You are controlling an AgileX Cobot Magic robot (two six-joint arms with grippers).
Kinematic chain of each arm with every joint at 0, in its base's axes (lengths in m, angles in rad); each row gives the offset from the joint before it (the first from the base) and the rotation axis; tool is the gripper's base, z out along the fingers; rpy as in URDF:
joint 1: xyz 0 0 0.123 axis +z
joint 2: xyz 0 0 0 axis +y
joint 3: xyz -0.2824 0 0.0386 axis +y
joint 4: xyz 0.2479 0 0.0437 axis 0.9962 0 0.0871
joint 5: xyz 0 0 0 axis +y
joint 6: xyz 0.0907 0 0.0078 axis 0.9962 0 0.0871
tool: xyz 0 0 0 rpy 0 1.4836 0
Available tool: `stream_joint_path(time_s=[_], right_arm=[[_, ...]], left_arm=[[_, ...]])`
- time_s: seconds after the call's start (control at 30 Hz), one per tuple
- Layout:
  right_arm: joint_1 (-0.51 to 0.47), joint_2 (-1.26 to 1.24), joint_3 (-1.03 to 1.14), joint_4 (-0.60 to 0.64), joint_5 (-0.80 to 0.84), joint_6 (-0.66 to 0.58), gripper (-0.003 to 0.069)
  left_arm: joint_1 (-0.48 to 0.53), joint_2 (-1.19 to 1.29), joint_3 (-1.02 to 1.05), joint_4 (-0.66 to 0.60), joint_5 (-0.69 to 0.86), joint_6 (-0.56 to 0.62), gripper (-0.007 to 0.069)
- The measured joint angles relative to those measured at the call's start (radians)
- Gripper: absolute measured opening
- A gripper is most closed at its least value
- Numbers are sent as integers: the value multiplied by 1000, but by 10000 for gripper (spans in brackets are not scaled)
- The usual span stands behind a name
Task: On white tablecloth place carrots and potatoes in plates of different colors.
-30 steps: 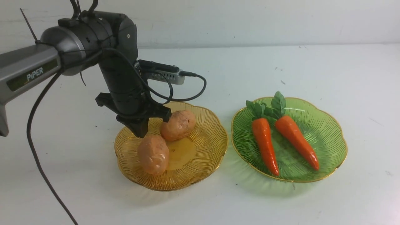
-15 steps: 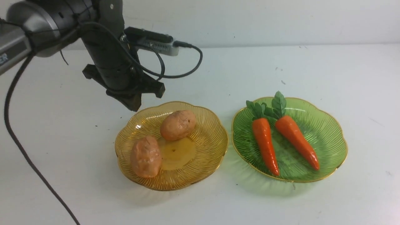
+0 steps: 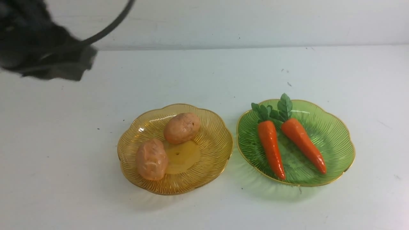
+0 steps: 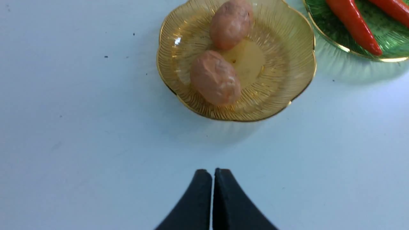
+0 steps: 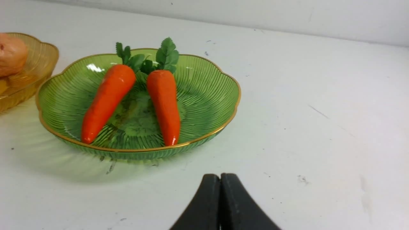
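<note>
Two potatoes (image 3: 182, 127) (image 3: 151, 159) lie in the amber-yellow plate (image 3: 211, 159), also shown in the left wrist view (image 4: 287, 70). Two carrots (image 3: 271, 144) (image 3: 303, 143) lie side by side in the green plate (image 3: 332, 137), also shown in the right wrist view (image 5: 204, 95). Both plates rest on the white tablecloth (image 3: 64, 159). My left gripper (image 4: 213, 172) is shut and empty, high above the cloth and well back from the yellow plate; in the front view it is a dark blur (image 3: 57, 64) at the far left. My right gripper (image 5: 220, 177) is shut and empty, near the green plate.
A pale wall (image 3: 255, 19) runs along the back edge of the table. Small dark specks (image 3: 289, 84) dot the cloth behind the green plate.
My left arm rose from the yellow plate and swung back to the upper left. The nearer potato settled a little in the plate. The carrots did not move.
</note>
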Motion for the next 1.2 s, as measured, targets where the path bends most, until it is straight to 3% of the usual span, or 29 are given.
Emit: stream_joint_path(time_s=[0.13,0.33,0.6,0.93,1.07,1.2], right_arm=[[-43,0,0,-1,-1,0,-15],[-47,0,0,-1,-1,0,-15],[-47,0,0,-3,-1,0,-15],[-47,0,0,-3,-1,-7,-15],[-47,0,0,-4,-1,-10,-15],[-47,0,0,-4,-1,-10,-15]], left_arm=[[0,-353,275,-12,-126,-50,-3],[0,-737,504,7,-288,-142,-3],[0,-681,615,28,-596,-189,-3],[1,-674,722,114,-651,-181,-3],[46,-674,853,120,-728,-168,-3],[152,-674,968,83,-801,-119,-3]])
